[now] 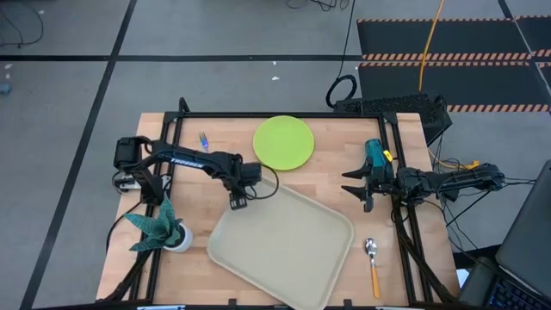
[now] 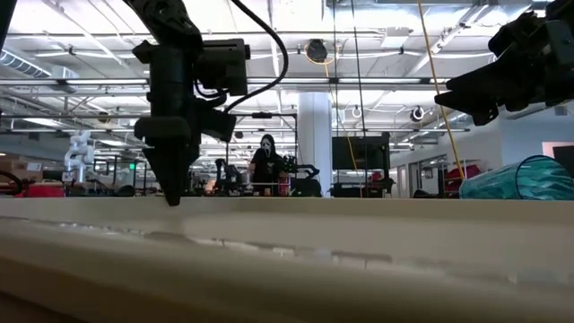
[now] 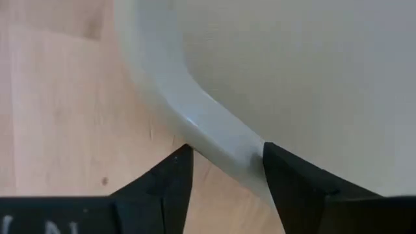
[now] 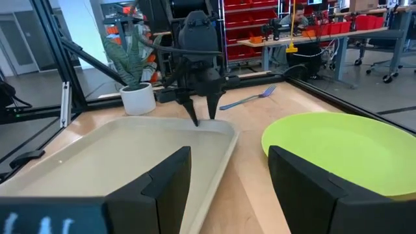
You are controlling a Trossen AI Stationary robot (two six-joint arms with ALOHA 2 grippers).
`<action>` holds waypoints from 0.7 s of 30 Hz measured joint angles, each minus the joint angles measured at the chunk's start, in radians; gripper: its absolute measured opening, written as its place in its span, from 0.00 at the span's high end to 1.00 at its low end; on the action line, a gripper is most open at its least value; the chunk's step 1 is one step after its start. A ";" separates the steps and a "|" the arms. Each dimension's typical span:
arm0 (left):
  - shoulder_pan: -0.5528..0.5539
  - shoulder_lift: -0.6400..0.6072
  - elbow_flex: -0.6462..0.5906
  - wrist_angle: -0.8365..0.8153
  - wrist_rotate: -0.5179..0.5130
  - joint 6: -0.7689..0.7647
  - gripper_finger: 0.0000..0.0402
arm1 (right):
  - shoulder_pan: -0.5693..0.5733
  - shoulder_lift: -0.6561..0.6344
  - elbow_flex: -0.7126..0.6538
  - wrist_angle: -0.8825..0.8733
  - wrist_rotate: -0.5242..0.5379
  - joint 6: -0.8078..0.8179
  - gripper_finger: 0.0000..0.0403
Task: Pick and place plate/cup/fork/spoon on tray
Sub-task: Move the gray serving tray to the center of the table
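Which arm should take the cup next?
Right, probably. The right gripper hovers open just beside the cup, which lies on its side. The left gripper sits across the table, open astride the tray rim.

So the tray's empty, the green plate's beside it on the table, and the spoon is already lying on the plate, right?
Not quite. The high view shows the spoon lying on the table beside the tray, not on the plate. The rest is right.
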 joint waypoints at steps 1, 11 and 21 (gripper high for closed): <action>-0.005 0.000 0.000 -0.002 -0.003 0.028 0.53 | 0.000 0.000 0.000 0.000 0.000 0.000 0.51; -0.079 0.000 0.196 -0.194 -0.215 0.398 0.52 | 0.000 0.000 0.000 -0.016 0.000 0.003 0.51; -0.165 -0.002 0.297 -0.178 -0.268 0.824 0.52 | 0.000 0.002 0.000 -0.035 -0.002 0.015 0.51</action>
